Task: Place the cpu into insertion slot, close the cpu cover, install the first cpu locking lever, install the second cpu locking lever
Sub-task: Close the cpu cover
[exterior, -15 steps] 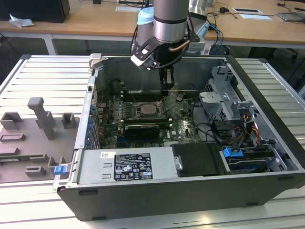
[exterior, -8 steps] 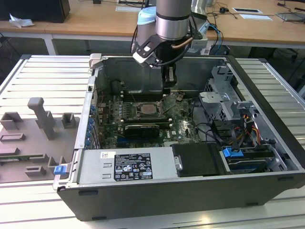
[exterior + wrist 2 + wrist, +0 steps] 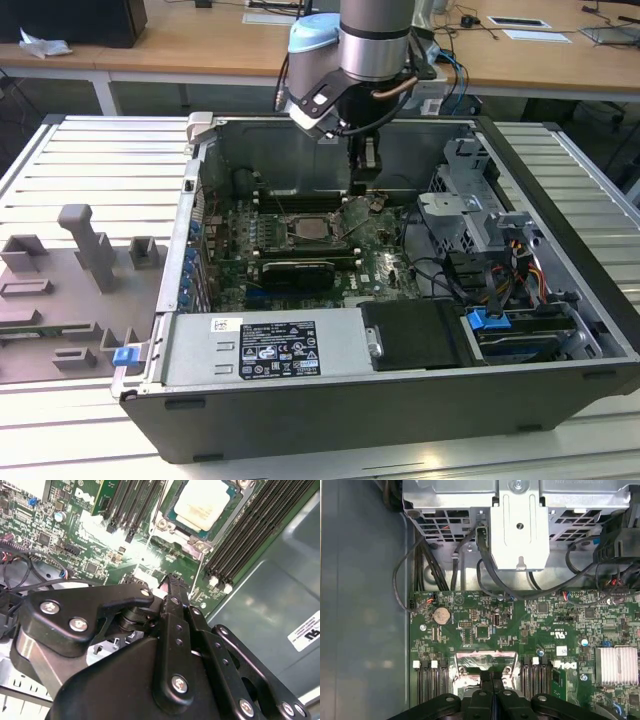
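The arm is reaching straight down into the open computer case (image 3: pixel 300 430). The gripper (image 3: pixel 490 674) is keeping its jaws pressed together, gripping nothing, with the tips hovering just beside the raised cpu cover (image 3: pixel 482 656). The cpu (image 3: pixel 202 502) is sitting in the insertion slot (image 3: pixel 169 530). A white printed label (image 3: pixel 265 348) is showing on the case's grey box.

Slatted metal table (image 3: pixel 90 150) carries open PC case (image 3: pixel 300 425), centre of exterior view. Grey fixture plate (image 3: pixel 85 250) on slats at case's 9 o'clock; blue clip (image 3: pixel 125 354) at plate's 4 o'clock, just beside case corner
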### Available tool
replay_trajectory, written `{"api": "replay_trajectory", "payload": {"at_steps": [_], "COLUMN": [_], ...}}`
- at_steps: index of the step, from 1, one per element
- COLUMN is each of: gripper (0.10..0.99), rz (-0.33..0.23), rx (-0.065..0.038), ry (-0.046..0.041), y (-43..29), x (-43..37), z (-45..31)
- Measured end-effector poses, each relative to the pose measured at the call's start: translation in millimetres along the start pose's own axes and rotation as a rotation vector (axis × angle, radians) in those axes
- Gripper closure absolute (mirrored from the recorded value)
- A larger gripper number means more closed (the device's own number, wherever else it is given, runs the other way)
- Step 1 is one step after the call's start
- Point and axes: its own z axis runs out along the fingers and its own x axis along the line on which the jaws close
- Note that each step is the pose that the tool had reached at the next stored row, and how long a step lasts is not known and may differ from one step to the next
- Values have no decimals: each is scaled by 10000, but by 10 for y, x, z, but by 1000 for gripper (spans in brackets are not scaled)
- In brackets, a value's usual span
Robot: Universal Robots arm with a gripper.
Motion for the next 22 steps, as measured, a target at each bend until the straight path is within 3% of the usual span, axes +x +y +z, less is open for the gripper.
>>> {"api": "replay_trajectory", "payload": {"at_steps": [17,22], "gripper": [980,980], "rz": [0,-1], "rx": [-1,0], "ry": [0,0], "y": [164,262], "x": [3,5], "z": [8,13]}}
